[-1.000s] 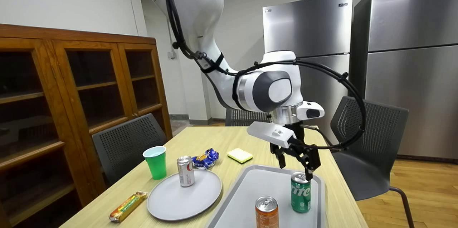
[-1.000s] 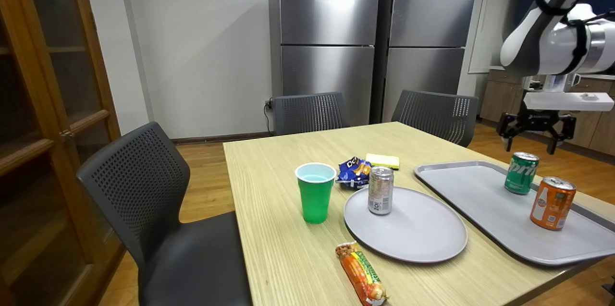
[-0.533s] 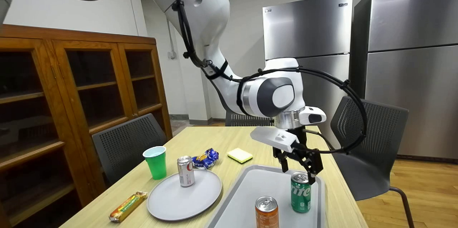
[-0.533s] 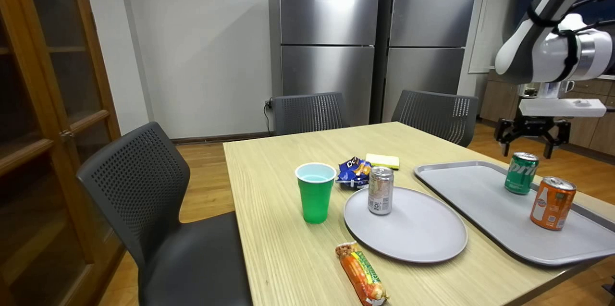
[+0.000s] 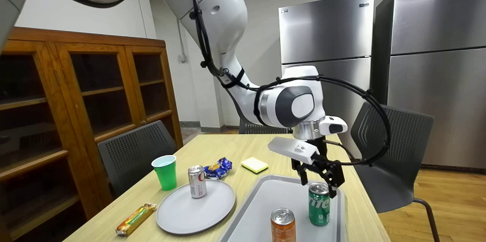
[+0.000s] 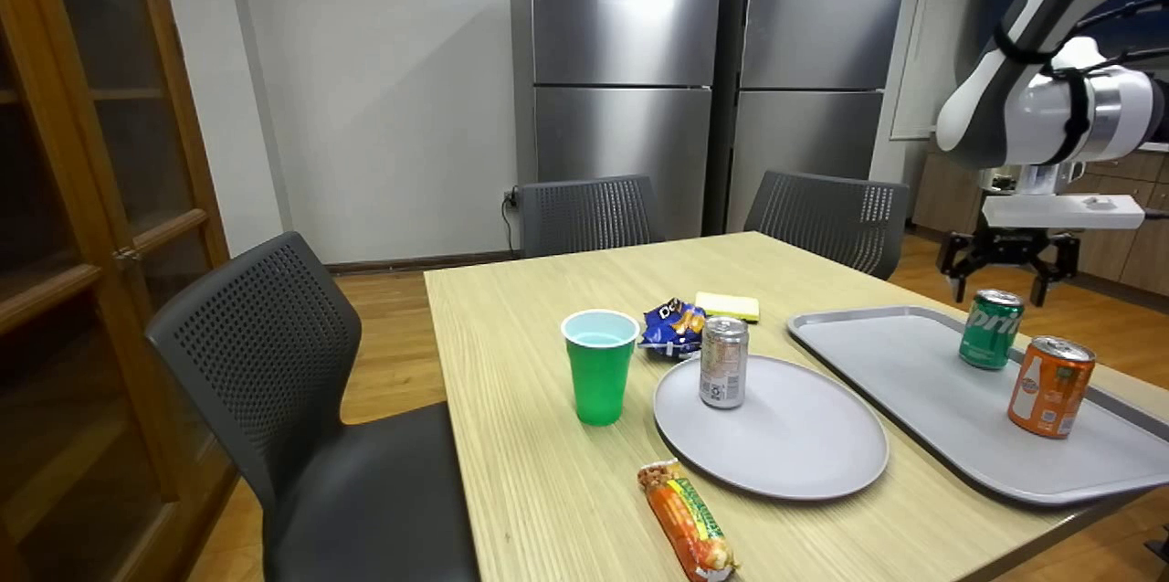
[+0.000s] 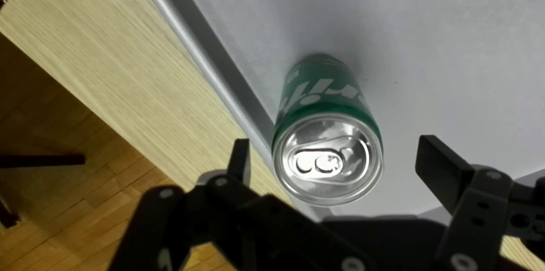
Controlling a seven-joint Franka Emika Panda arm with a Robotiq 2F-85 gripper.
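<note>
A: We have the pale wood worktop (image 5: 228, 144) spreading out beneath the jaws, don't we?

B: We do, and directly under the jaws lies the gray tray (image 6: 900, 372); in the wrist view we see its edge pass below them.

A: And off to their side?

B: There we find the round gray plate (image 5: 197, 211), past the tray and well apart from the jaws. Even farther from them stands the green cup (image 6: 600, 381).

A: How do the jaws themselves stand?

B: Wide apart. In the wrist view we can make out a gap between each one and the green can (image 7: 327, 130), which stands upright on the tray, below the jaws and lined up between them.

A: Which other cans do we have?

B: The orange can (image 6: 1050, 390), on the same tray, near the jaws but farther than the green can, and the silver can (image 5: 197, 183), on the plate, well away from them.

A: And the smallest things?

B: We spot the blue snack bag (image 5: 219, 168), well away from the jaws, then the yellow sponge (image 5: 254, 165), closer to them.
</note>
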